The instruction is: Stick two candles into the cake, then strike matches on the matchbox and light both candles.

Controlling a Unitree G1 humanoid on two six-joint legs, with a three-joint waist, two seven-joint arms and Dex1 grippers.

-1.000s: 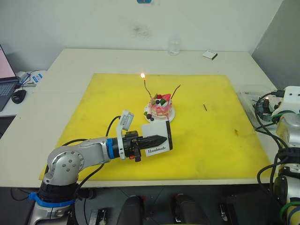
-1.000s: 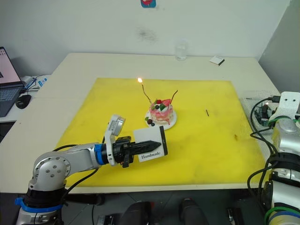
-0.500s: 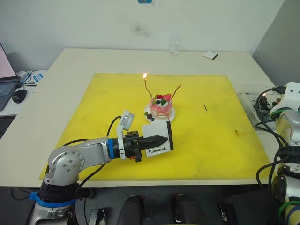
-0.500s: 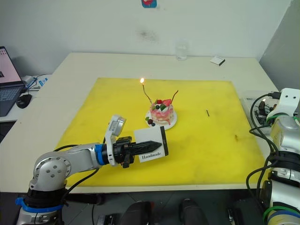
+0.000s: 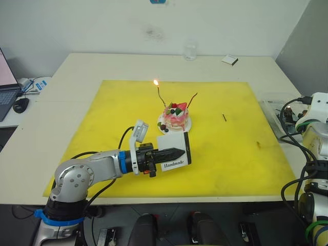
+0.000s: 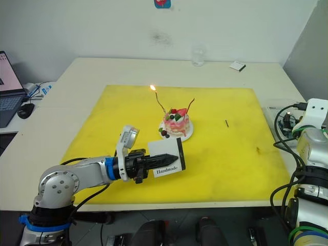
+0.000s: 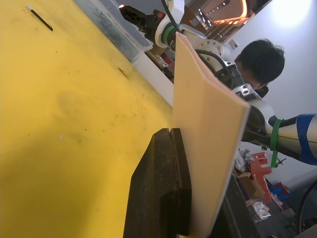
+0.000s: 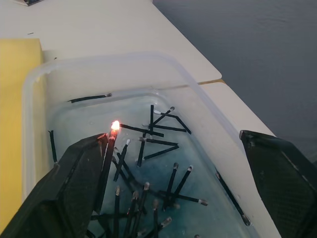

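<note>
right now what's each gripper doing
left gripper: shut on the matchbox.
right gripper: open over the tub; lit match against one finger.

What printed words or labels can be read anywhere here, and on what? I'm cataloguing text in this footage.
"Handmade": black print on the white matchbox, held upright in the left gripper.
A small sign at the wall's top edge: cut off, unreadable.
The laptop screen: too small to read.
No other text is legible.

Person [image 7: 260, 62] behind the matchbox [image 7: 205, 129], largely hidden; lower face of the box covered.
</note>
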